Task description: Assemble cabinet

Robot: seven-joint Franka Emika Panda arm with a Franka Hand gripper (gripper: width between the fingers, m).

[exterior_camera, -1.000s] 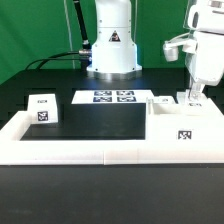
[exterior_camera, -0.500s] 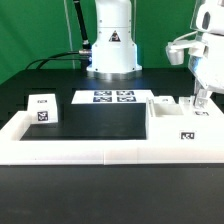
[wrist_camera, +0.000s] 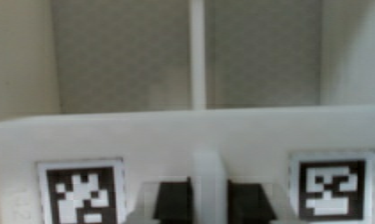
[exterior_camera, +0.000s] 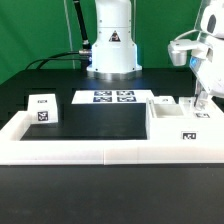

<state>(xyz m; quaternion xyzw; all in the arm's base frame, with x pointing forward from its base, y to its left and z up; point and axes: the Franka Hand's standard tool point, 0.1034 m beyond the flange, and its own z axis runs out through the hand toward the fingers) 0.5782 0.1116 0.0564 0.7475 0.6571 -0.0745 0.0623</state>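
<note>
The cabinet (exterior_camera: pixel 170 128), a white box-shaped body with a tag on its front, stands at the exterior view's right on the black table. My gripper (exterior_camera: pixel 203 104) is at the middle of its far side, reaching down onto its back wall. In the wrist view the two dark fingers (wrist_camera: pixel 175 202) close on a thin white ridge (wrist_camera: pixel 207 172) of the cabinet wall (wrist_camera: pixel 184 135), with a tag on either side. The gripper (wrist_camera: pixel 209 203) is shut on that wall. A small white panel piece (exterior_camera: pixel 42 108) with a tag lies at the exterior view's left.
The marker board (exterior_camera: pixel 112 98) lies at the table's back middle, in front of the robot base (exterior_camera: pixel 112 48). A low white rail frame (exterior_camera: pixel 90 152) borders the table's front and sides.
My gripper has moved toward the exterior view's right, and the cabinet has shifted slightly that way with it. The small panel piece has not moved.
</note>
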